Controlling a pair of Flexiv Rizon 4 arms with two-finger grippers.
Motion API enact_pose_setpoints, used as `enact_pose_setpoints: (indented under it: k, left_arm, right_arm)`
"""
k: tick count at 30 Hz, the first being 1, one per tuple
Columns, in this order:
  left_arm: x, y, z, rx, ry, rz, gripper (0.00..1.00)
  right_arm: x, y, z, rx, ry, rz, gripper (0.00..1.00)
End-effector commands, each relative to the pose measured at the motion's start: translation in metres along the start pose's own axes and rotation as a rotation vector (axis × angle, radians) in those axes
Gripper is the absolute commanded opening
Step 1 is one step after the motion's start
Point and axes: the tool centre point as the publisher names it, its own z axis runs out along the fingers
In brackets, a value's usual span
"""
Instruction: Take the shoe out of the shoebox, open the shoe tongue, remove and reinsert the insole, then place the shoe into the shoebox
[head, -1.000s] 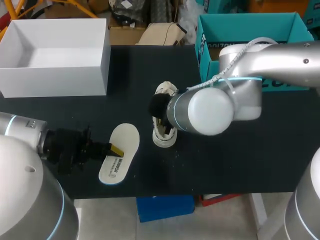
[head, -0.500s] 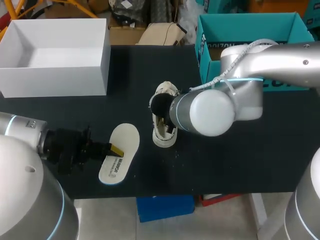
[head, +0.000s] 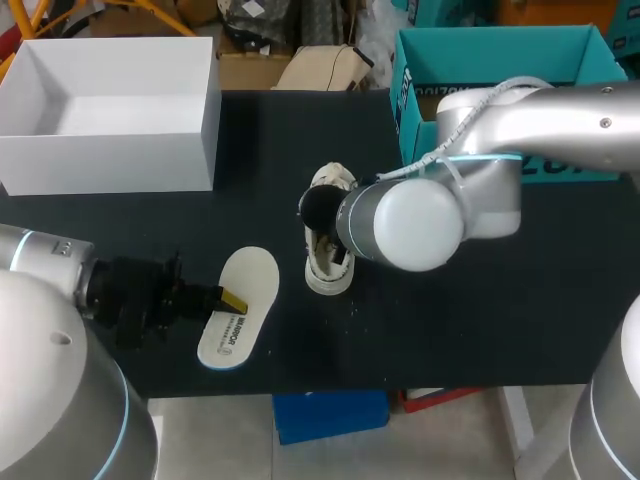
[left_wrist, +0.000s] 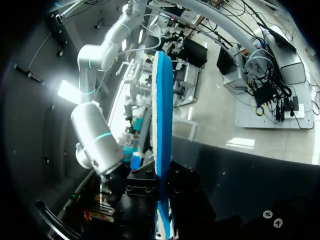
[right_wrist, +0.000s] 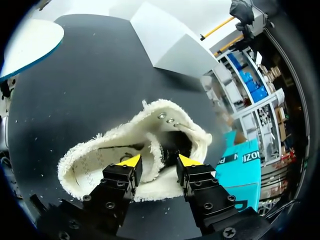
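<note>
1. Black surface (head: 500, 330) fills the head view. Nearest you above it is the insole (head: 240, 300), out of the shoe, held in the air apart from it at about 8 o'clock.
2. Your left fingers (head: 233, 300) come in from 9 o'clock and are closed on the insole's edge. In the left wrist view the insole shows edge-on, blue underside to one side, running straight ahead from between them.
3. Further in, the shoe (head: 325, 272) lies mid-surface, with its opening turned up toward your right wrist camera.
4. Your right fingers (right_wrist: 131, 162) stand apart just over that opening. A pale flap of the upper, likely the tongue, sits between the tips. You cannot tell from these views whether either tip presses on it.
5. Judged from this layout, the insole is removed and reinsertion is the step in hand. The next move calls for closing your right fingers at the tongue in the mouth of the shoe. Meanwhile your left side keeps the insole still.
6. Farthest from you, a white box (head: 110, 165) sits at 10 o'clock from the shoe and a teal box (head: 480, 50) at 2 o'clock. Which one is the shoebox is not clear.
</note>
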Motion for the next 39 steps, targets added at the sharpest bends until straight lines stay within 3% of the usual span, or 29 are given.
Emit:
enact_pose_setpoints:
  k: [1, 14, 18, 20, 39]
  left_arm:
    - [0.001, -0.001, 0.001, -0.004, 0.001, 0.002, 0.0]
    - [0.001, -0.001, 0.001, -0.004, 0.001, 0.002, 0.0]
    - [0.001, -0.001, 0.001, -0.004, 0.001, 0.002, 0.0]
    - [0.001, -0.001, 0.001, -0.004, 0.001, 0.002, 0.0]
    - [0.001, -0.001, 0.001, -0.004, 0.001, 0.002, 0.0]
  right_arm:
    - [0.002, 0.005, 0.005, 0.009, -0.002, -0.005, 0.37]
    - [0.006, 0.0, 0.006, 0.049, 0.001, -0.03, 0.31]
    - [0.005, -0.001, 0.005, 0.059, -0.005, -0.028, 0.17]
    - [0.004, 0.0, 0.005, 0.062, -0.008, -0.032, 0.0]
    - [-0.02, 0.02, -0.009, 0.054, -0.031, -0.096, 0.0]
